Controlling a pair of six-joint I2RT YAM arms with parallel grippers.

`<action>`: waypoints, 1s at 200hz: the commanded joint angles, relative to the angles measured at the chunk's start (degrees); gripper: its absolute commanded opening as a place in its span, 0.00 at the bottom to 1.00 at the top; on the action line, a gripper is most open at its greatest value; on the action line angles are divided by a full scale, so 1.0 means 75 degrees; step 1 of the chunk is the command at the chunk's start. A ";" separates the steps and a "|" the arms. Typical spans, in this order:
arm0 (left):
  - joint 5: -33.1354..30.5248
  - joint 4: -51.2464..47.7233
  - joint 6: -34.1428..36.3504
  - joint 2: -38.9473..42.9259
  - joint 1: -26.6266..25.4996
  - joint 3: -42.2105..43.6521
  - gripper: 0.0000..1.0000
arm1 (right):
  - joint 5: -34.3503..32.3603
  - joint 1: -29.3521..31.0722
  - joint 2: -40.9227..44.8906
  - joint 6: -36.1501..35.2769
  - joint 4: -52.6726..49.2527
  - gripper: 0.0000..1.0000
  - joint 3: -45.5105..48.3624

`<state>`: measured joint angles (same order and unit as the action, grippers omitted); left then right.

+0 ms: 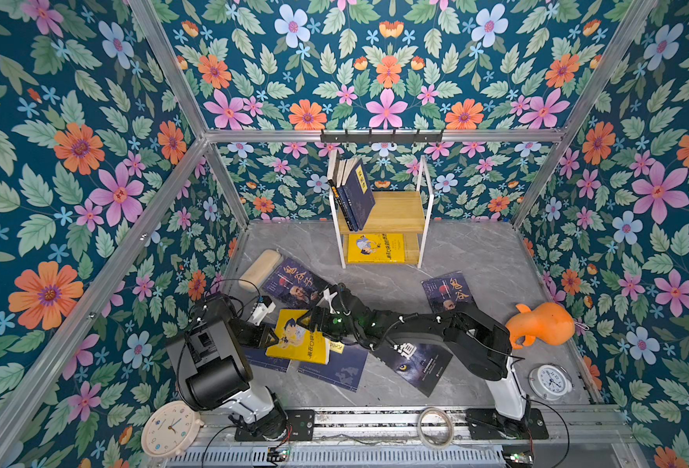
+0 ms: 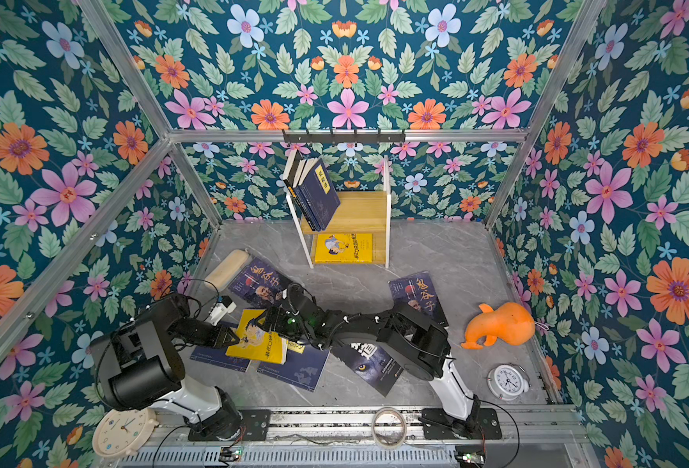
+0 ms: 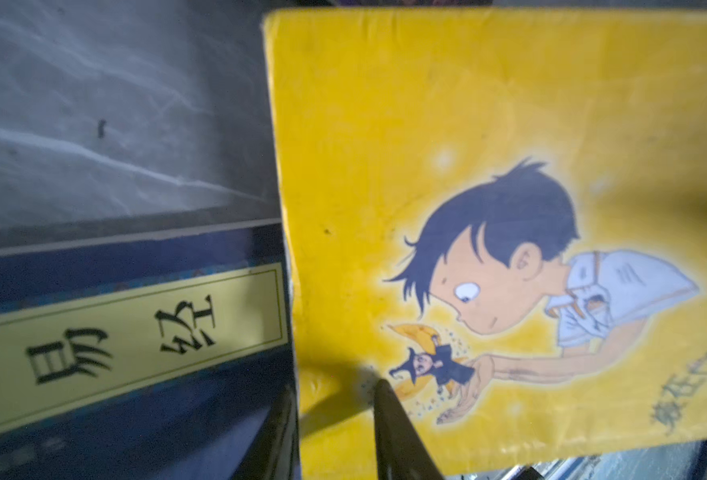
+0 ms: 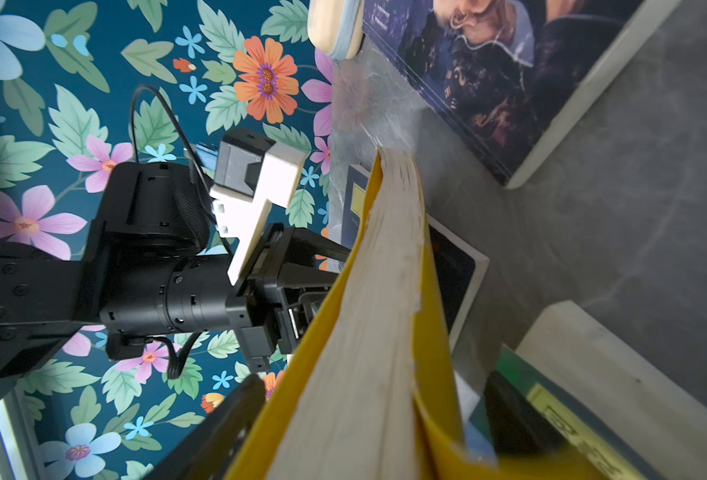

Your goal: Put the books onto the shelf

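The left gripper [image 1: 269,337] is at the left edge of the yellow paperback [image 1: 296,344]. One finger lies over the cartoon cover and one at its left edge, and the book is held tilted above the navy books [image 1: 334,369] lying flat under it. The right gripper [image 1: 301,321] reaches across the middle to the paperback's other side. I cannot tell whether its jaws are parted or pinching: its wrist view shows one finger on each side of the book, but not whether they press on it.

The paperback looks light but floppy. Its cover peels away from the pages and the block bows, so a deep pinch near the bound edge, across the full thickness, should carry it best. The glossy cover may slide.

To the right, the right arm hides part of a dark book with white characters [image 1: 290,283]. At the far wall the shelf [image 1: 426,202] holds a leaning navy row [image 1: 355,194] on its upper board, packed too tightly to count, and another yellow copy [image 1: 375,248] lying flat below.
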<state>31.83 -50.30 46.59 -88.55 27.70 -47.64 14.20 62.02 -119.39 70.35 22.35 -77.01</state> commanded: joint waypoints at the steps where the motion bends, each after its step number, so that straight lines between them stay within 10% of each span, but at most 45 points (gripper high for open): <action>1: 0.0448 -0.0239 -0.0110 0.0052 -0.0034 0.0000 0.33 | 0.0113 0.0004 0.0264 0.0092 0.0403 0.84 0.0098; 86: 0.0343 -0.0042 -0.0332 0.0039 -0.0118 -0.0022 0.33 | -0.0030 -0.0136 0.0921 0.0244 0.0527 0.65 0.1140; 120: 0.0356 -0.0042 -0.0312 0.0214 -0.0134 -0.0016 0.34 | 0.0023 -0.0270 0.0898 0.0211 0.0453 0.33 0.1177; 145: 0.0458 0.0039 -0.0557 0.0658 -0.0124 -0.0207 0.51 | 0.0106 -0.0471 0.1072 0.0013 0.0732 0.00 0.1401; 200: 0.1578 0.1853 -0.2545 0.2124 -0.0788 -0.0890 0.75 | 0.0543 -0.1016 0.2249 -0.0852 0.0738 0.00 0.2077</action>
<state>38.35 -44.99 37.39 -75.48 25.10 -52.18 15.57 55.83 -105.93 67.46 24.05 -62.59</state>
